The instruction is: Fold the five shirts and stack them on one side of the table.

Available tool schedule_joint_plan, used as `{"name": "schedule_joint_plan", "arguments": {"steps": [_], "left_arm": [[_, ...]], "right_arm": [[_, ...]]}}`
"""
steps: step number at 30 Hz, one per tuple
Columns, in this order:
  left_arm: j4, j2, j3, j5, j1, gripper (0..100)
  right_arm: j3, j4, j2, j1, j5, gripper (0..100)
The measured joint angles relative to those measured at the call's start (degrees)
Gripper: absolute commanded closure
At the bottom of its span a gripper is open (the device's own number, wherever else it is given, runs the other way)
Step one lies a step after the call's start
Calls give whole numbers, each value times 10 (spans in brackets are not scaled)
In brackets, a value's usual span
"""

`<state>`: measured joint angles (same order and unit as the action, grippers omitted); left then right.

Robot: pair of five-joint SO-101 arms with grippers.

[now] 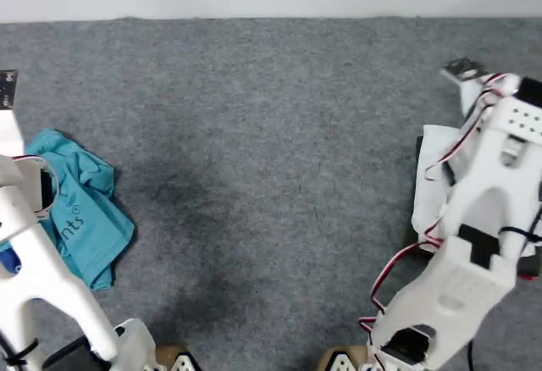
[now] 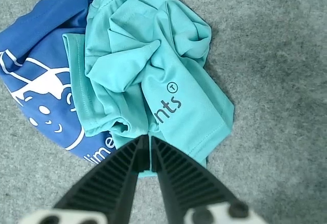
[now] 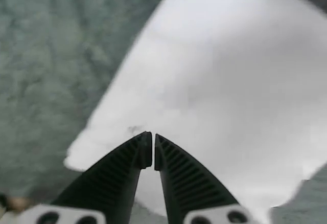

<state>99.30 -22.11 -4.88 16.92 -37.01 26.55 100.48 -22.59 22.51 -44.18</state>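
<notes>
No whole word is readable. At the table's left, the teal shirt (image 2: 153, 70) has dark lettering (image 2: 166, 110) cut off by a fold, with a small circled mark (image 2: 172, 87) beside it. The blue shirt (image 2: 36, 81) under it has white lettering (image 2: 99, 155) – a fragment only, the rest is covered.

A teal shirt (image 1: 85, 210) lies crumpled in a loose heap at the left side of the grey counter (image 1: 271, 134). Its cloth is bunched in folds, with dark lettering on one flatter panel. It overlaps a rumpled blue shirt (image 2: 36, 81) with white print, which lies partly beneath it. A white shirt (image 1: 430, 206) lies flat and smooth at the right side, well apart.
</notes>
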Motion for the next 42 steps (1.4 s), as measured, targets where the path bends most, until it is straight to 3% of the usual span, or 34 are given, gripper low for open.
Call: {"name": "schedule_joint_plan", "arguments": {"steps": [8,11,14,21,34,42], "left_arm": [[1,0,-3,0,0,984],[1,0,-3,0,0,984],[1,0,-3,0,0,984],[1,0,-3,0,0,984],[1,-113,-45,0,0,974],[1,-142,-197,53,0,801]], "right_arm": [[-173,-47,9,-16,2,990],[-182,-62,-6,-16,2,990],[-164,-11,6,-25,2,990],[-167,0,141,-42,7,990],[-476,0,401,-82,224,990],[-549,0,527,-82,284,990]]}}
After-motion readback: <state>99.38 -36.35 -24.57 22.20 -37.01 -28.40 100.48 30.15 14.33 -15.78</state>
